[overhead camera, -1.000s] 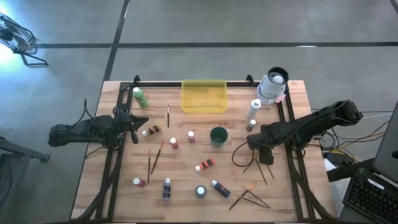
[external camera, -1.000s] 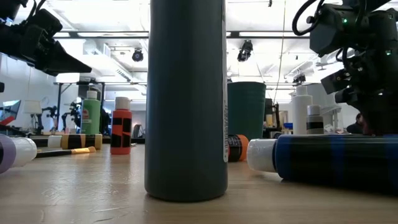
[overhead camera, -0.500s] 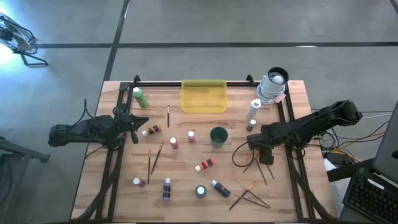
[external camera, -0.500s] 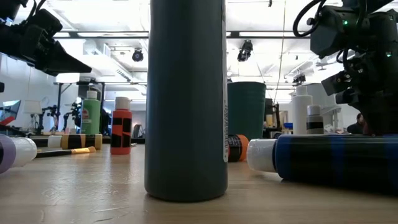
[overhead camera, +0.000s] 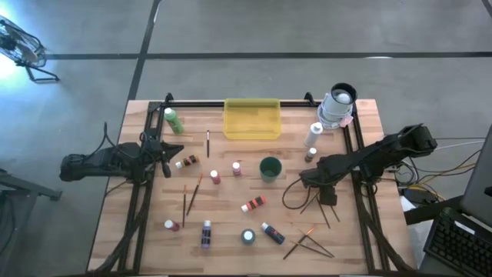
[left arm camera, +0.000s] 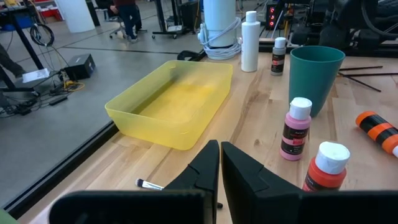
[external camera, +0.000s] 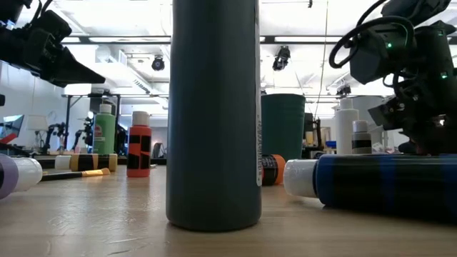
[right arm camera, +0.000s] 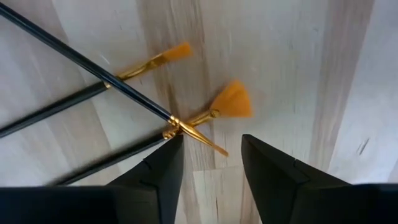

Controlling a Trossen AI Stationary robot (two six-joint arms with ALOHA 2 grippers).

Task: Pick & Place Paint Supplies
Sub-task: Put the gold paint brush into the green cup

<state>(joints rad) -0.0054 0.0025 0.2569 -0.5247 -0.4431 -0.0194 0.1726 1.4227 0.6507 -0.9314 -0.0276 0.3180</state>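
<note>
Three crossed paintbrushes (right arm camera: 155,106) under the right gripper (right arm camera: 211,163) — jaws parted, empty; left gripper (left arm camera: 219,163) clenched, waiting.

1. In the low view, a grey bottle (external camera: 214,114) standing close to the camera is cut off at the top edge, so we cannot see its cap.
2. At its three o'clock, a lying blue bottle (external camera: 385,178) runs off the picture's edge.
3. In the right wrist view, the dark brush handles (right arm camera: 74,50) run out of frame, so we see no far ends.
4. From above, the brushes (overhead camera: 311,242) at the surface's five o'clock are too thin for us to count.
</note>
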